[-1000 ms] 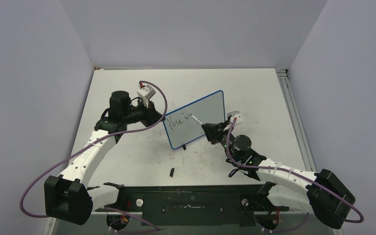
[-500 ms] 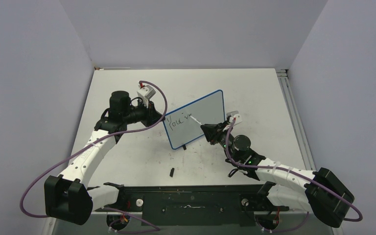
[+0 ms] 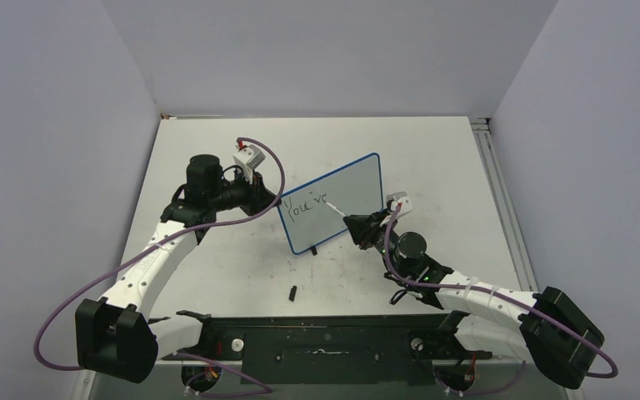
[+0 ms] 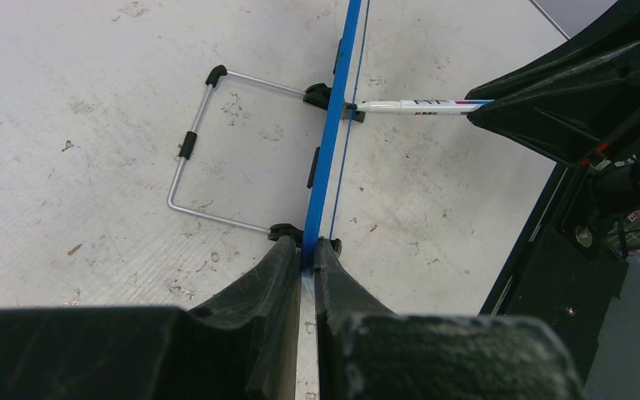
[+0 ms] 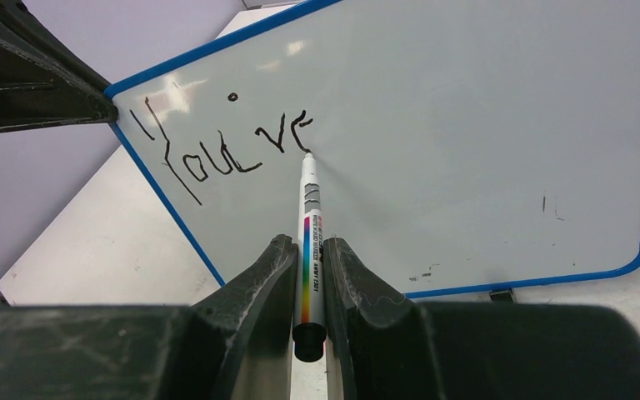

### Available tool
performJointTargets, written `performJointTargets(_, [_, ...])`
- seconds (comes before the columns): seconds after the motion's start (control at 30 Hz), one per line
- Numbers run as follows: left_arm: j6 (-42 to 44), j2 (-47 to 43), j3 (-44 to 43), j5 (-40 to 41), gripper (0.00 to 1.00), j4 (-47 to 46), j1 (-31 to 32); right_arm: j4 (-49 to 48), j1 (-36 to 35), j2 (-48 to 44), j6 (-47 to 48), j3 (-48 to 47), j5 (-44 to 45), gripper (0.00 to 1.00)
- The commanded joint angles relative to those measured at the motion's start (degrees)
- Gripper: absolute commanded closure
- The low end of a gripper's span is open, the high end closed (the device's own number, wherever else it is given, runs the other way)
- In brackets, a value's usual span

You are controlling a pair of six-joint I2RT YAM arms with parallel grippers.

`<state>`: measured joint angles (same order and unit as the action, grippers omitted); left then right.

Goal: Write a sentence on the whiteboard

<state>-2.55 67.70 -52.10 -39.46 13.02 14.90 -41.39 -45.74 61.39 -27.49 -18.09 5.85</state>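
The whiteboard (image 3: 354, 187) stands on edge mid-surface (image 3: 433, 150), long axis running near-left to far-right, face toward the right arm. The left gripper (image 4: 308, 248) pinches its left edge. The right gripper (image 5: 307, 250) clamps a marker (image 5: 309, 208) pointing far-left, tip touching the end of the sentence (image 5: 217, 150).

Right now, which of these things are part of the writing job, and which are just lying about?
In use: whiteboard, clamped by the left gripper; marker in the right gripper; the written words.
Lying about: small black piece on the table, perhaps the marker's cap.
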Motion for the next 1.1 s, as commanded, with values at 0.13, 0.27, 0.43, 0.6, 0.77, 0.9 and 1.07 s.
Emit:
performJointTargets(0.13, [-0.79, 0.29, -0.55, -1.40, 1.00, -0.42, 0.14, 0.59, 0.43, -2.05, 0.68, -0.93, 4.58, 0.95])
performJointTargets(0.27, [-0.79, 0.20, -0.55, -1.32, 1.00, -0.42, 0.15, 1.12, 0.43, -3.55, 0.77, -0.81, 4.56, 0.95])
performJointTargets(0.43, [-0.79, 0.11, -0.52, -1.29, 1.00, -0.37, 0.15, 1.38, 0.44, -5.17, 1.29, -0.97, 4.02, 0.95])
performJointTargets(0.6, [-0.79, 0.15, -0.49, -1.25, 1.00, -0.38, 0.20, -0.51, 0.38, -4.82, 1.66, -1.52, 1.33, 0.95])
performJointTargets(0.77, [-0.79, 0.22, -0.45, -1.29, 1.00, -0.38, 0.18, -2.40, 0.45, -3.14, 1.78, -2.19, 0.02, 0.95])
performJointTargets(0.9, [-0.79, 0.32, -0.53, -1.28, 1.00, -0.39, 0.13, -3.57, 0.40, -2.28, 1.65, -2.51, -0.10, 0.95])
performJointTargets(1.07, [-0.79, 0.25, -0.53, -1.24, 1.00, -0.36, 0.16, -4.81, 0.44, -1.62, 1.65, -2.52, 0.18, 0.95])
